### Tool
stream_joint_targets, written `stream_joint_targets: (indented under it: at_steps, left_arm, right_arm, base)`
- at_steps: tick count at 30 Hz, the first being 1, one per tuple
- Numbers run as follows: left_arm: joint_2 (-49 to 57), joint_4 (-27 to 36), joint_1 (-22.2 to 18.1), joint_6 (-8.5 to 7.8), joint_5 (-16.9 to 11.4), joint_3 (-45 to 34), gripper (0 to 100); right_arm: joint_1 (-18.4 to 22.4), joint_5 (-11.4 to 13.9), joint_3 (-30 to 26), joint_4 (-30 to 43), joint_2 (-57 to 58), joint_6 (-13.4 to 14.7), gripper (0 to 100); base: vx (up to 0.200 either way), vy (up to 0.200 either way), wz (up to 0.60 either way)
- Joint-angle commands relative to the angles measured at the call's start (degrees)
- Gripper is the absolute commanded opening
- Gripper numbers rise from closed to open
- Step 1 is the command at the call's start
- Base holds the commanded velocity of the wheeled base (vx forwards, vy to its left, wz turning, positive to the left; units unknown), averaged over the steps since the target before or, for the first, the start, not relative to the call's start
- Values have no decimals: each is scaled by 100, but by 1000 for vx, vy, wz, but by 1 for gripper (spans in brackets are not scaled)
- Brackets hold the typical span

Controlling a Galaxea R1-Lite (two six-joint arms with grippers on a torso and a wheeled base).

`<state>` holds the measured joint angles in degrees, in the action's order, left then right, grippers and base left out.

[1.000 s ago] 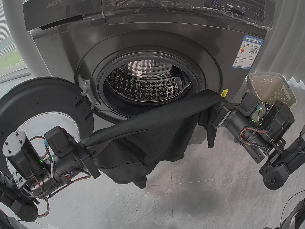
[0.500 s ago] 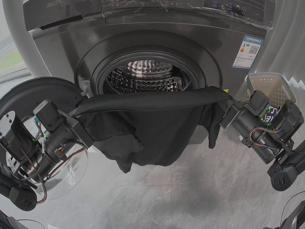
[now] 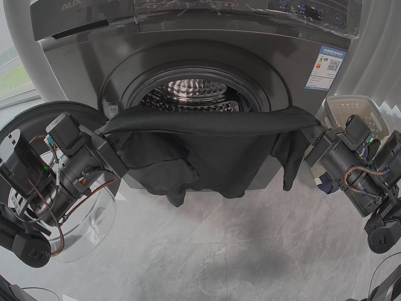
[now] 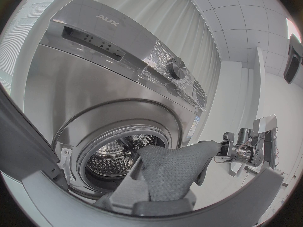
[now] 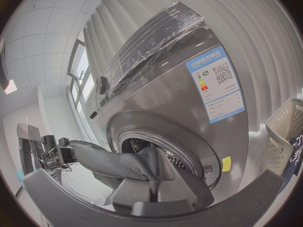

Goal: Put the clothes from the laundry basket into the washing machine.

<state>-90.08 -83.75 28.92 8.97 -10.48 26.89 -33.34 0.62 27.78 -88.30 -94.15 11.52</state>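
Change: my left hand has come up from low by the open door to the height of my right hand, and both have lifted further. The black garment, which sloped down toward my left a second ago, now runs level between them.

Meaning: the upper edge sits across the lower part of the drum opening on the washing machine instead of below the rim. I judge this the carry-in stage, with nothing inside the drum yet.

Hands: both are clamped on the garment, one at each end. The wrist views show cloth pinched between my closed fingers.

Garment: dark, matte, fine mesh-like weave up close. The top edge is pulled into a taut rolled band. The rest hangs slack in front of the machine's lower panel, clear of the floor, with a loose flap dangling near my right hand. It looks soft and limp — the hanging bulk will likely drag on the rim going in.

Laundry basket: to the right of the machine, with a dark blue cloth over its edge.
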Motion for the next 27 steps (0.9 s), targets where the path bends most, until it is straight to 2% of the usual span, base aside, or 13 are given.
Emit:
stream_joint_targets:
  at_steps: [1,9,14,15,18,21,27]
  left_arm:
    - [-36,8,0,8,-15,44,0]
    - [-124,17,237,-18,20,62,0]
    - [-221,25,422,-27,-15,229,0]
    - [-370,34,624,-27,-50,378,0]
    - [-590,-10,624,-27,-94,545,0]
    - [-845,-80,589,-18,-94,703,0]
    - [-880,-107,624,-18,-15,800,0]
  right_arm:
    - [-50,-9,-27,-3,54,-45,0]
    - [-217,-53,-80,-3,46,-45,0]
    - [-498,-132,-159,14,-25,-9,0]
    - [-647,-335,-291,-3,-227,8,100]
    - [-788,-335,-458,5,-534,17,100]
    - [-981,-335,-801,-3,-1352,-115,100]
    - [-1333,-352,-537,-12,-2327,-124,100]
  base:
    - [0,0,0]
    - [0,0,0]
    - [0,0,0]
    - [0,0,0]
    - [0,0,0]
    - [0,0,0]
    - [0,0,0]
